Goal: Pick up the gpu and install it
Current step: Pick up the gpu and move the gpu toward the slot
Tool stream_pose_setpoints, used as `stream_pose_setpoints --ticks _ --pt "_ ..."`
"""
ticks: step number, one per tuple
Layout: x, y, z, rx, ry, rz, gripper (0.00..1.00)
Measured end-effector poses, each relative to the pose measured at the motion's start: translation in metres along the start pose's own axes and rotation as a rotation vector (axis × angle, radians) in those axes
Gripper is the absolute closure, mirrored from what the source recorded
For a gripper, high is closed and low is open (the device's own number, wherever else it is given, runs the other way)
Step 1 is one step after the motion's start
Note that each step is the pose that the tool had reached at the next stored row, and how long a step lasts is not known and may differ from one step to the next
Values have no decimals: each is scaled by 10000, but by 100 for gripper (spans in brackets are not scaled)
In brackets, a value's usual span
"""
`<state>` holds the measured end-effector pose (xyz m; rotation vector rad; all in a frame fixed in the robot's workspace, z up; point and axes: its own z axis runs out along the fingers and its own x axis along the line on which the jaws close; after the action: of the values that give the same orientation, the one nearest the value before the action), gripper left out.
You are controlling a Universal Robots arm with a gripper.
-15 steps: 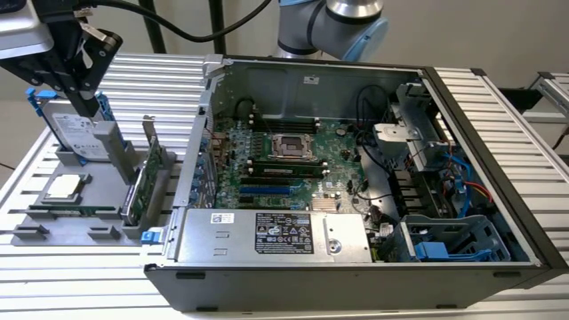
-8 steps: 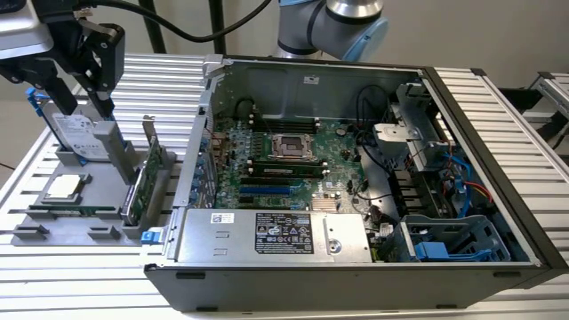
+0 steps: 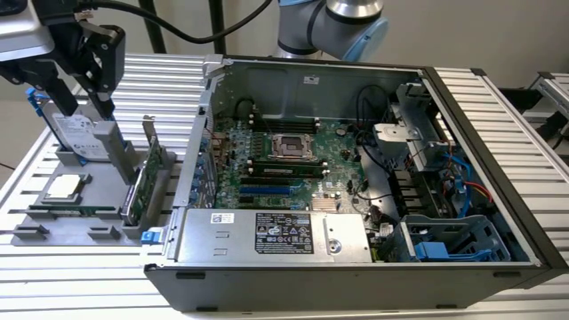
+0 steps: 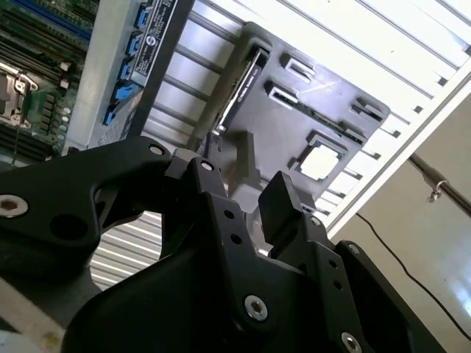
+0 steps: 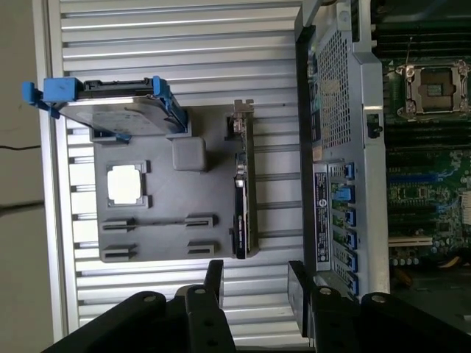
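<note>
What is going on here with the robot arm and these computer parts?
The robot arm's gripper hangs open and empty near the grey parts holder, which sits on the table beside the open computer case. The gpu stands on edge in the holder, untouched, with a hard drive propped nearby. It has not yet been picked up.

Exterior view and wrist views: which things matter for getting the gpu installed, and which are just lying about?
For the job:
- gpu, standing on edge in the grey holder
- gripper, open, over the holder
- computer case, lid off

Lying about, in the same holder:
- hard drive with blue frame
- processor chip
- memory stick
</note>
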<state>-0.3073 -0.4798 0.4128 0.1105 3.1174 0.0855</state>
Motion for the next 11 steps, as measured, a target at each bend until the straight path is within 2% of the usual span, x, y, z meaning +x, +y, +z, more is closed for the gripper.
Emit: stream_pose_setpoints --ticks 11 --pt "0 -2 26 -1 0 0 0"
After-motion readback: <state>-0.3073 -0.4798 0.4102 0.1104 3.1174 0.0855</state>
